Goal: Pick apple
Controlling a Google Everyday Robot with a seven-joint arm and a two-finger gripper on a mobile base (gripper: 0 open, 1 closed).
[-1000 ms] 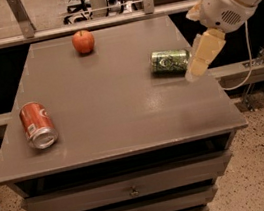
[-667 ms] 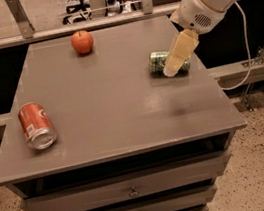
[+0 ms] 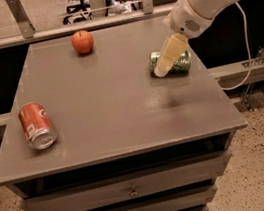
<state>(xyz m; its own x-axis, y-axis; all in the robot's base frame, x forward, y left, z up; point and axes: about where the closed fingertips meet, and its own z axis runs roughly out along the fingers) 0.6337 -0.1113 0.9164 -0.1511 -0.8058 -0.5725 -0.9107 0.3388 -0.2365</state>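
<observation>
Reaching in from the far right corner of the counter (image 3: 124, 119), the arm places the tool (image 3: 162, 69) near the right edge, angled downward. The tool overlaps a green can (image 3: 183, 62) lying on its side; contact between them cannot be determined. Whether the tool is open or closed cannot be told, and no object is seen in its hold. The apple (image 3: 82, 41) rests upright near the far edge, left of centre, well apart from the tool. A red soda can (image 3: 37, 125) lies near the left edge.

Orange-red soda can (image 3: 37, 125) sideways on table (image 3: 112, 111), left; green can (image 3: 183, 62), perhaps dented, right, behind the pincer (image 3: 161, 70).
</observation>
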